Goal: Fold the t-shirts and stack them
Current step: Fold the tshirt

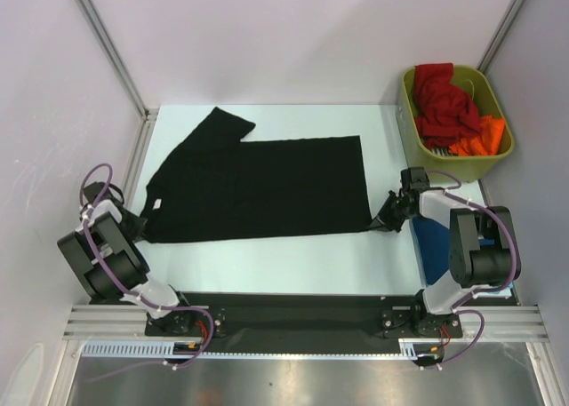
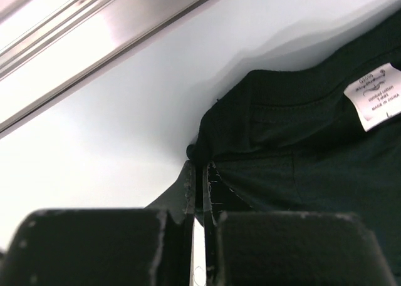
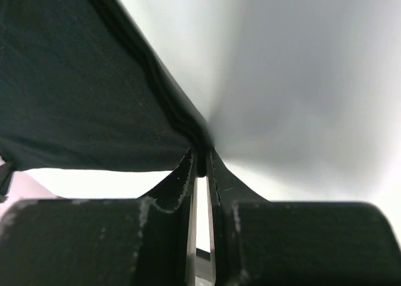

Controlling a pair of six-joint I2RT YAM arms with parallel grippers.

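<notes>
On the table [image 1: 267,259] the black shirt [image 1: 258,188] lies folded in half lengthwise between the arms, its near-left edge by the collar pinched in the closed left gripper [image 2: 199,167] and its near-right hem corner pinched in the closed right gripper [image 3: 202,161], while its white neck label [image 2: 376,95] reads "MADE IN CHINA".

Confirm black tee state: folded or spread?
Folded in half lengthwise, apparently: the black t-shirt shows one sleeve only, with a straight near edge. Left gripper and right gripper pinch its near corners.
</notes>
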